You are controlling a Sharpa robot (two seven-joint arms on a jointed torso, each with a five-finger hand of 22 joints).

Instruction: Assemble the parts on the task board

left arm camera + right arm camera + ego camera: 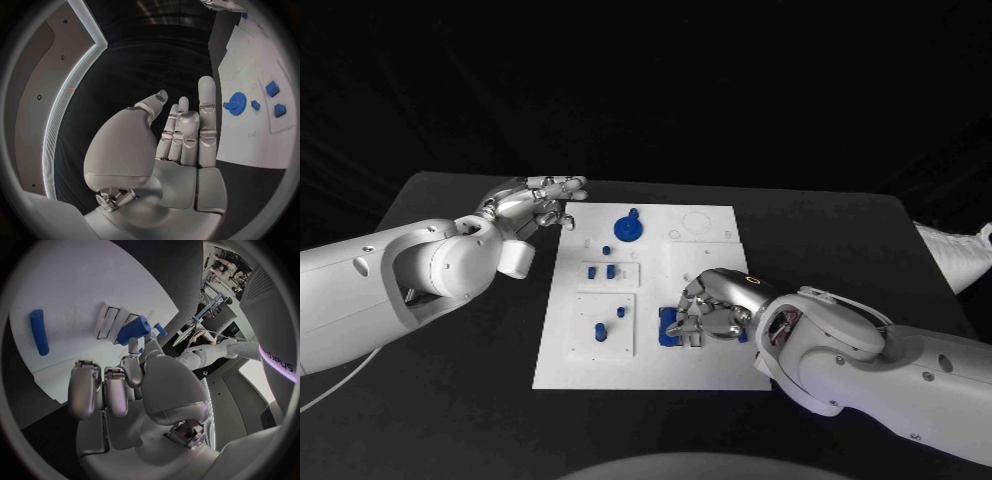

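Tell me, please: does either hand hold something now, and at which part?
The left hand holds nothing. The right hand is at a blue part on the task board; whether it grips it cannot be told.

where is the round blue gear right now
In the head view the round blue gear sits at the white task board's far end, just right of the left hand.

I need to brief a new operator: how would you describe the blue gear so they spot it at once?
Start at the white task board in the middle of the black table. Go to its far end, near the left hand. The blue gear lies there: a round toothed wheel, the largest blue part, unlike the small blocks and pegs nearer the right hand.
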